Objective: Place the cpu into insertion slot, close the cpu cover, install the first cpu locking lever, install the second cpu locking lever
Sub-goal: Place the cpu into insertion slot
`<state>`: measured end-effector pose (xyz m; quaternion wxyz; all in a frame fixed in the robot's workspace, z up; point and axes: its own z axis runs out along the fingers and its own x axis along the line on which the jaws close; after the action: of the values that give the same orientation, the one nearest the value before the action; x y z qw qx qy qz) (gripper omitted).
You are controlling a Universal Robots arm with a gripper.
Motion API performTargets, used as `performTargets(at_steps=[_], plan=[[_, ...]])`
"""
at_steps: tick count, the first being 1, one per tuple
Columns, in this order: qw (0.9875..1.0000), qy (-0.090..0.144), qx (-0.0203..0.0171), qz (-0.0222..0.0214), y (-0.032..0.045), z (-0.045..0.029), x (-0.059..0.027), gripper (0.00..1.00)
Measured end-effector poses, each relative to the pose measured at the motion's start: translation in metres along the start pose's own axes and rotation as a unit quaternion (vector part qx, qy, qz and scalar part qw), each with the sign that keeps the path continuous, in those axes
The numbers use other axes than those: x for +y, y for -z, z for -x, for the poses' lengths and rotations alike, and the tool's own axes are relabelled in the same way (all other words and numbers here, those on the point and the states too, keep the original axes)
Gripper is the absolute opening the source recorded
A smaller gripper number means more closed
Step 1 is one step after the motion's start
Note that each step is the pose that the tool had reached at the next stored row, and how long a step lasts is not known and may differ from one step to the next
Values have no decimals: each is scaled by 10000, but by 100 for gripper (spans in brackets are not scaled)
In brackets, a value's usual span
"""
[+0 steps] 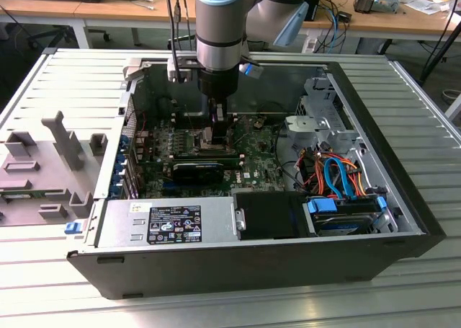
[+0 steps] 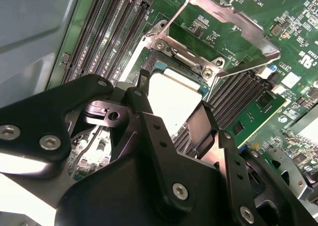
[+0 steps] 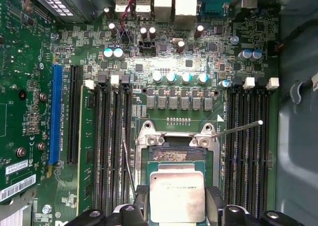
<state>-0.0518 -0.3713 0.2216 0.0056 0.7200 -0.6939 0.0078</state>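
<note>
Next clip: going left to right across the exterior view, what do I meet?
Grey fixture plate → gripper, jaws shut on the cpu → silver drive cage → case's right wall.

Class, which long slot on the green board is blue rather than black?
The lone slot beyond the black ones beside the cpu; all others are black.
</note>
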Motion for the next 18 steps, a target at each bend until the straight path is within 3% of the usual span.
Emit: performTargets(at_steps=[18], plan=[[10000, 0, 0, 0, -47, 1, 0, 54]])
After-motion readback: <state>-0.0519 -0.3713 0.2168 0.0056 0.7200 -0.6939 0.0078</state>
